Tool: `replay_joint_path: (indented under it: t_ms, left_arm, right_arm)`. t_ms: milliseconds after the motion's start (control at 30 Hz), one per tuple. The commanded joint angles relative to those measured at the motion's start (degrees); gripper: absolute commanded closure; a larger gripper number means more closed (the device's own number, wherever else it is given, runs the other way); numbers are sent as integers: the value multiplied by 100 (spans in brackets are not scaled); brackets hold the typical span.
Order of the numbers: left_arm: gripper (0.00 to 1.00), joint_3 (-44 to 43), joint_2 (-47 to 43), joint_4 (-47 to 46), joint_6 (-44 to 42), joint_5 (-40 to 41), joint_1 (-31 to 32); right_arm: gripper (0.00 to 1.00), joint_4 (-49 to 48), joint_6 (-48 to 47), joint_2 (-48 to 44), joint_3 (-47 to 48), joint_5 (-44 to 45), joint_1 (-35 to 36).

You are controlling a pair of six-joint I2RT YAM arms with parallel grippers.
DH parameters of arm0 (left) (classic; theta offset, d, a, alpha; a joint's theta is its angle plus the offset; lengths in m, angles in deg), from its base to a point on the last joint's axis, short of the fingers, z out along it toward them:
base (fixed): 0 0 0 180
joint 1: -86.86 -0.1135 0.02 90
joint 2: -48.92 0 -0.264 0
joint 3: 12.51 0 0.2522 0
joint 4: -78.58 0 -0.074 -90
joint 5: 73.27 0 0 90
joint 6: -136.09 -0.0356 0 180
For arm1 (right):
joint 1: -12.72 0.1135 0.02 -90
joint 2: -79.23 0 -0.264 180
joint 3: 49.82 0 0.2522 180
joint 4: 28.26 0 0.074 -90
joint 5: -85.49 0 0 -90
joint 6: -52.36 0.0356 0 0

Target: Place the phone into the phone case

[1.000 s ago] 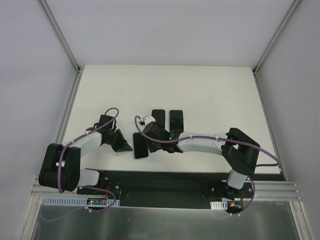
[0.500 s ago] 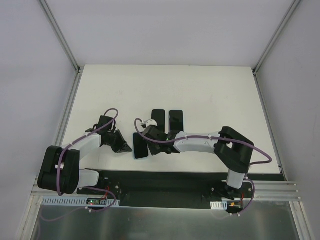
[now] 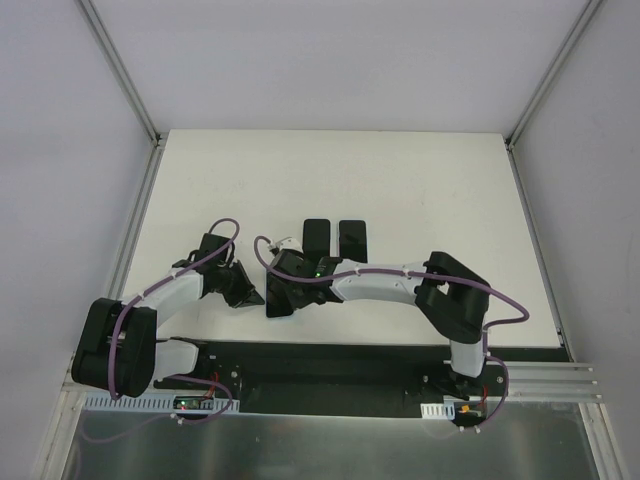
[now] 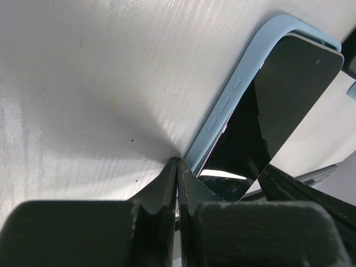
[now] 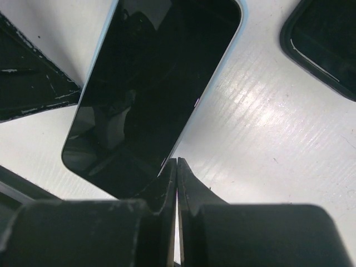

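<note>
A black phone (image 4: 289, 94) lies in a light blue case (image 4: 245, 83) on the white table; its long side nearest my right gripper stands slightly above the case rim. My left gripper (image 4: 177, 162) is shut, its tips on the table against the case's side. In the right wrist view the phone (image 5: 156, 83) fills the upper left, with the blue rim (image 5: 214, 89) along its edge. My right gripper (image 5: 176, 161) is shut, its tips at the phone's edge. From above, the phone and case (image 3: 277, 306) lie between the left gripper (image 3: 252, 296) and the right gripper (image 3: 284, 288).
Two dark phone-shaped items (image 3: 317, 238) (image 3: 351, 238) lie side by side just beyond the right gripper; one shows at the right wrist view's top right corner (image 5: 328, 44). The black base plate (image 3: 320, 365) runs along the near table edge.
The right arm has turned its gripper slightly and brought it down over the phone's upper part. The left gripper has stayed in place.
</note>
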Motion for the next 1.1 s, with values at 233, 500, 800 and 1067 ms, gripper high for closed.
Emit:
replay_joint_path:
  t_ms: [233,500,800,1067]
  left_arm:
    - [86,-200,-192,177,144,-51,139]
    - [46,-1124,-403,864,-287,819,122]
    - [51,-1854,395,828,-770,415,113]
    - [56,-1986,1091,688,-1052,151,113]
  right_arm:
    - [99,352,223,-116,179,328,-81]
    - [77,-84,57,-1373,-954,419,-503]
    - [50,-2133,223,-1629,-1729,-2060,-1030]
    - [4,-2793,275,-1646,-2045,-2466,-1153]
